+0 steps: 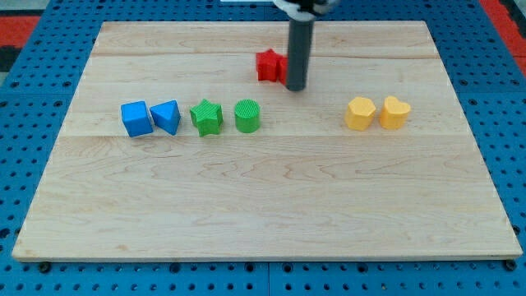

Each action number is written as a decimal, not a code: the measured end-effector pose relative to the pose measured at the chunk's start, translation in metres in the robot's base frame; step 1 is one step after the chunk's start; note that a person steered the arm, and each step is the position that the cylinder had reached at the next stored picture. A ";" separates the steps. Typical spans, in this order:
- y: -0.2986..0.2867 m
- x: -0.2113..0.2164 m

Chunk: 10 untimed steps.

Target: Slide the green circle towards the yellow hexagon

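Note:
The green circle (247, 116) sits on the wooden board (263, 205) left of centre. The yellow hexagon (359, 113) lies well to its right, with a yellow heart-shaped block (394, 113) touching or almost touching its right side. My tip (296, 87) rests on the board above and to the right of the green circle, apart from it. The rod stands just in front of a red block (268, 65) and hides its right part.
A green star (206, 117) sits just left of the green circle. A blue cube (136, 118) and a blue triangular block (166, 117) lie further left. A blue perforated surface (33, 148) surrounds the board.

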<state>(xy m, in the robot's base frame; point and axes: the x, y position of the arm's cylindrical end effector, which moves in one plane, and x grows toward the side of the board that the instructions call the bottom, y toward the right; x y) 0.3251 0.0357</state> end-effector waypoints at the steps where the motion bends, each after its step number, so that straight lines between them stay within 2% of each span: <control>1: -0.008 -0.009; 2: -0.039 -0.009; 3: -0.009 0.020; 5: -0.013 0.148; 6: -0.052 0.173; 7: -0.075 0.142; 9: -0.101 0.113; 10: -0.105 0.085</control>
<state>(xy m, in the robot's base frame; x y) 0.4102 -0.0692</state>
